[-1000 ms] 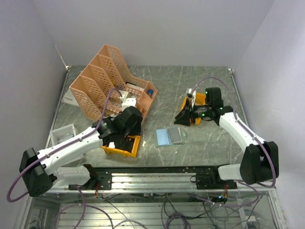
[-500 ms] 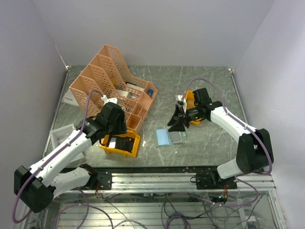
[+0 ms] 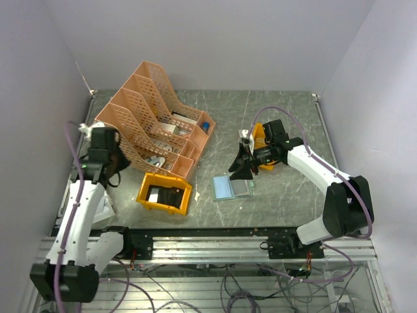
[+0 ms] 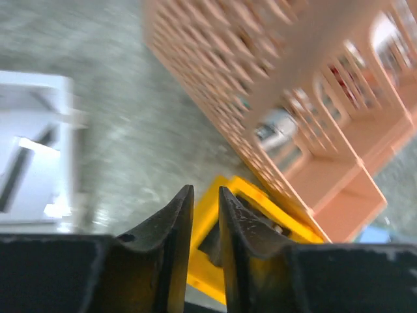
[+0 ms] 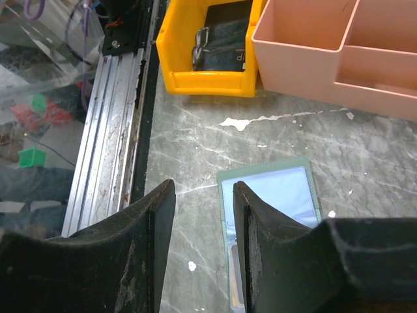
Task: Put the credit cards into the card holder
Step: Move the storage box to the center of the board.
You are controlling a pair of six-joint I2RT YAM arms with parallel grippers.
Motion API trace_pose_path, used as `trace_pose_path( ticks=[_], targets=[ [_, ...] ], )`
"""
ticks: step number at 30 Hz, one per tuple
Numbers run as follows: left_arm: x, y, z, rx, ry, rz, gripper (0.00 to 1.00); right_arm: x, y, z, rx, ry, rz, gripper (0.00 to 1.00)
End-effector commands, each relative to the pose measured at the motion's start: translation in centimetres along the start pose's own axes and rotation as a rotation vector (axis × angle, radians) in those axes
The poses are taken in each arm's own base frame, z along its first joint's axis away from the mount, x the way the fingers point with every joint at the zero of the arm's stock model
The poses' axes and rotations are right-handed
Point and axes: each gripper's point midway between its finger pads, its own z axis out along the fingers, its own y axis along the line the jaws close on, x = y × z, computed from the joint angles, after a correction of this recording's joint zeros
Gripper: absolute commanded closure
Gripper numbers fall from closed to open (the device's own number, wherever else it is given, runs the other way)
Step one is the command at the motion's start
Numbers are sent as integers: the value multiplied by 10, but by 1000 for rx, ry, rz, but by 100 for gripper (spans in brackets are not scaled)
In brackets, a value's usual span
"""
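Since it lies open, flat, card holder [image 3: 232, 187] reads light, limp, likely to skid; pinch its 12 o'clock edge. Right gripper [image 5: 203, 195] half-spread, empty; left gripper [image 4: 205, 192] narrow, empty.

Smeared by motion, everything ahead of the left tool [image 4: 204, 192]. Only a corner showing of the yellow plastic bin [image 4: 254, 199], the rest behind the fingers [image 4: 163, 248]. Peach lattice plastic file rack [image 4: 293, 85] cut off above and to the right; white box [image 4: 32, 150] cut off to the left. Below the right tool [image 5: 203, 189], flat grey-green folding card holder [image 5: 270, 195] partly behind one finger, its near end out of frame; pocket contents impossible to tell.
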Motion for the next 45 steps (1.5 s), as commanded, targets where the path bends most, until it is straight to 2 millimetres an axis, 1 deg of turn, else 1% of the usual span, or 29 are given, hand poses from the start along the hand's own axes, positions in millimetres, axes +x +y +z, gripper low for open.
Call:
trace_pose_path(
  ticks=[1,2,3,4,6,7,10,12,14,16,18,20,22,24,26,30,33,38,42,45],
  targets=[
    [-27,54,-15,-128,-68,-114,81,-12,0,-4,23,-3,-39,59],
    [-28,64,-15,-159,-78,-155,90,-12,0,-4,27,-1,-39,60],
    [-27,78,-13,-205,-81,-214,93,-13,0,-4,28,-2,-40,59],
    [-22,85,-9,-231,-70,-248,93,-14,1,-4,28,-2,-43,59],
    [-10,105,0,-309,-48,-331,93,-15,1,-5,28,-2,-45,60],
    [-9,118,2,-358,-56,-375,93,-15,2,-6,28,-1,-47,60],
    [-19,144,-3,-481,-98,-450,93,-16,2,-8,37,0,-53,59],
    [-25,156,-1,-512,-118,-483,93,-16,2,-9,39,-3,-54,59],
    [-22,169,6,-539,-100,-509,93,-17,3,-10,38,-7,-56,60],
    [-13,180,17,-544,-56,-549,93,-18,3,-11,40,-9,-55,59],
    [1,184,31,-516,1,-591,93,-18,2,-13,44,-11,-53,59],
    [12,180,40,-491,65,-623,93,-19,1,-14,45,-14,-50,59],
    [22,170,51,-431,121,-643,93,-19,1,-15,48,-16,-53,59],
    [31,165,57,-402,160,-655,93,-20,1,-17,49,-19,-53,59],
    [33,162,59,-388,179,-651,93,-21,0,-18,52,-20,-54,59],
    [36,150,58,-334,201,-633,93,-22,0,-22,55,-33,-52,59],
    [43,139,62,-297,252,-614,93,-23,0,-23,53,-36,-53,59],
    [50,111,71,-206,289,-570,93,-24,-1,-27,61,-39,-50,59],
    [53,80,73,-146,305,-519,93,-25,-1,-29,67,-41,-54,59],
    [54,62,75,-99,314,-515,93,-25,-1,-30,68,-41,-55,59]
  ],
)
